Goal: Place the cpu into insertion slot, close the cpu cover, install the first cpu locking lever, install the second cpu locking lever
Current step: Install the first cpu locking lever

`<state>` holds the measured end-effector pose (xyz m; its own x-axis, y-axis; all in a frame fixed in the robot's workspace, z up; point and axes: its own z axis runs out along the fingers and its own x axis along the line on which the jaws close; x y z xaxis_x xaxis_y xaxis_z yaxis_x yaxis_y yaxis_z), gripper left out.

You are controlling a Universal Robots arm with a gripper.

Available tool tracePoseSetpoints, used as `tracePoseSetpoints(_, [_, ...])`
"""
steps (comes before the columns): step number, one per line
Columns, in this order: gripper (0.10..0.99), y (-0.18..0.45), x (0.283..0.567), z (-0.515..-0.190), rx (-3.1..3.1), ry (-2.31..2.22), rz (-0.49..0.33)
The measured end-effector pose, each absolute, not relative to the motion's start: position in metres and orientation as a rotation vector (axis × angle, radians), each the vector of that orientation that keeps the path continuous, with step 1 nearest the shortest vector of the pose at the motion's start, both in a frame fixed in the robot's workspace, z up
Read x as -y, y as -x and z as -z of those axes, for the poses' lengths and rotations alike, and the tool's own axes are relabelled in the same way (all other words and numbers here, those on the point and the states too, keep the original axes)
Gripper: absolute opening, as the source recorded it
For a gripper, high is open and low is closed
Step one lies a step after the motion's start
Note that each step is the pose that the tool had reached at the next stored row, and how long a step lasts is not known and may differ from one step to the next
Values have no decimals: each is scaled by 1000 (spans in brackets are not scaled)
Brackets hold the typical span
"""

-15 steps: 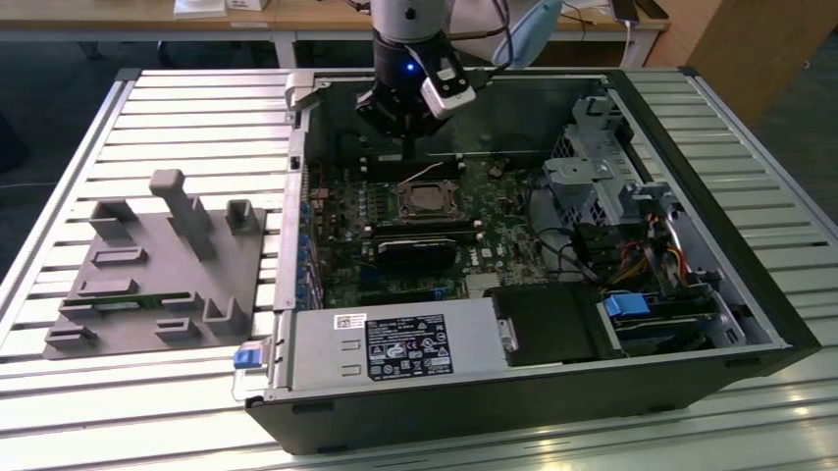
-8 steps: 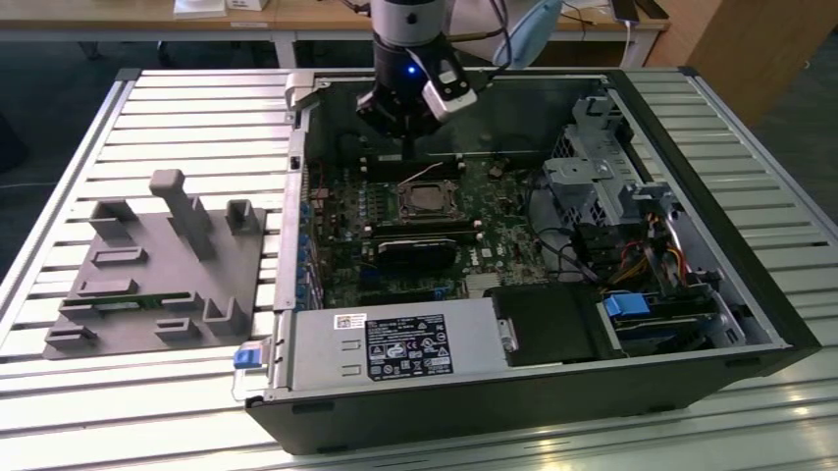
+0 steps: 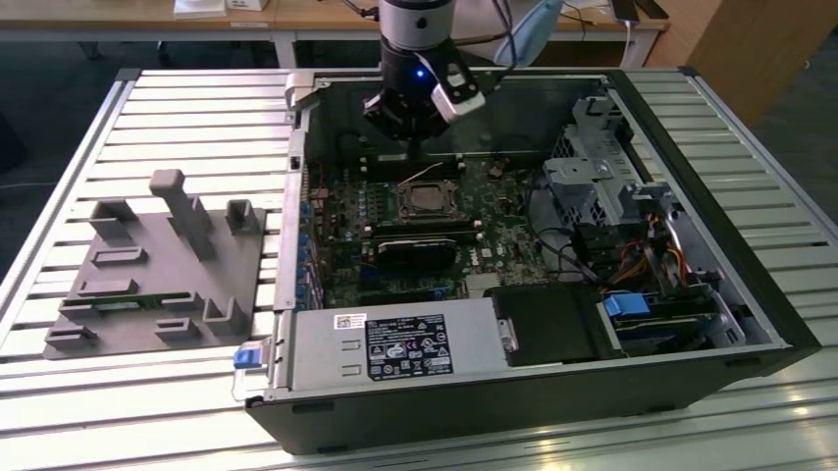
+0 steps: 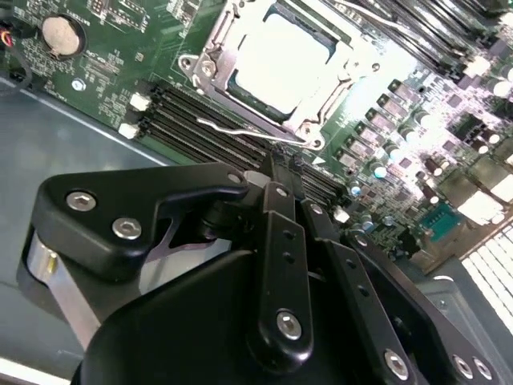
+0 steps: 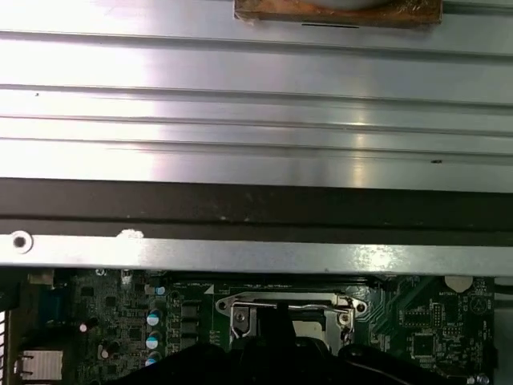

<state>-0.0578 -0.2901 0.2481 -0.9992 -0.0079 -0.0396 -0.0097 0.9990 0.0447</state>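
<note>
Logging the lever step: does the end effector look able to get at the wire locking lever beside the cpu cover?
Probably yes. The end effector hangs just short of the locking lever, which juts out beside the cpu cover, and nothing shows between them in the second wrist view.

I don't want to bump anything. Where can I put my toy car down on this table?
The slatted table is bare between the grey fixture block and its far edge, and between that block and the near edge. Inside the computer case is crowded: cables, motherboard, the gripper near the cpu.
</note>
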Motion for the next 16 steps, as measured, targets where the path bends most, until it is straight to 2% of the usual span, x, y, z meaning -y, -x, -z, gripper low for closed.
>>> tracePoseSetpoints(16, [106, 47, 288, -234, -3101, 14, -69])
